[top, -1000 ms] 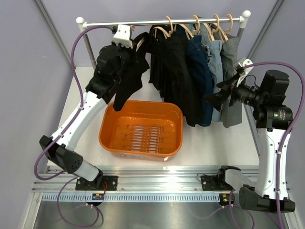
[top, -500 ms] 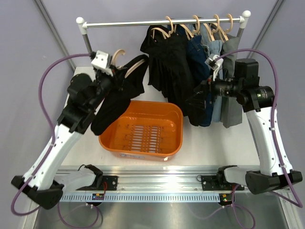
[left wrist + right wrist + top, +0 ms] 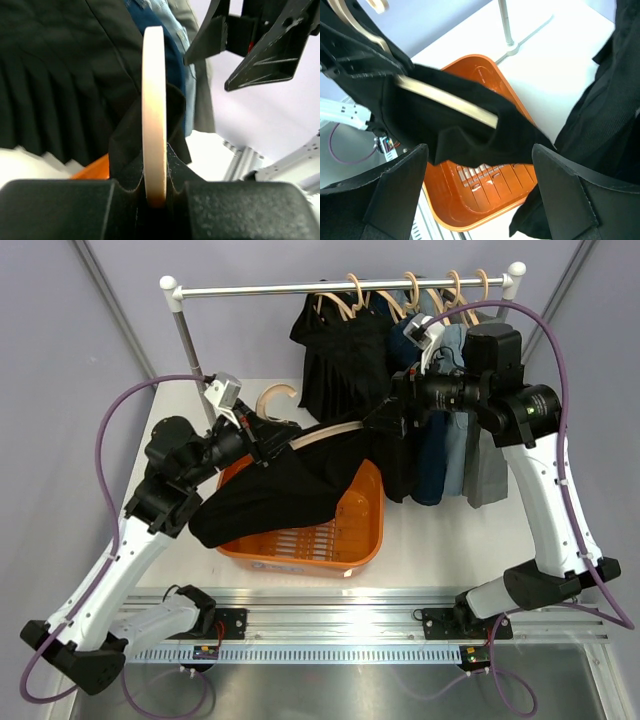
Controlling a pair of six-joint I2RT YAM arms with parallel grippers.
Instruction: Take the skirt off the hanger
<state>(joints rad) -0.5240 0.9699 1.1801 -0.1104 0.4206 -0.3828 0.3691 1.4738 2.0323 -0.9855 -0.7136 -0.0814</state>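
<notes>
A black skirt hangs from a wooden hanger, which is tilted almost level above the orange basket. My left gripper is shut on the hanger near its hook. In the left wrist view the hanger shows edge-on, pinched between the jaws of that gripper. My right gripper stands open at the hanger's right end, apart from the cloth. Its wrist view has the skirt and the hanger just beyond the spread right gripper.
The orange basket lies under the skirt on the white table. Behind it a clothes rail carries several more hangers with black, navy, denim and grey garments, close behind my right gripper. The rail's left post stands near my left wrist.
My left arm has carried the hanger and skirt off the rail, down and to the right over the basket. My right arm has swung left to the hanger's end.
</notes>
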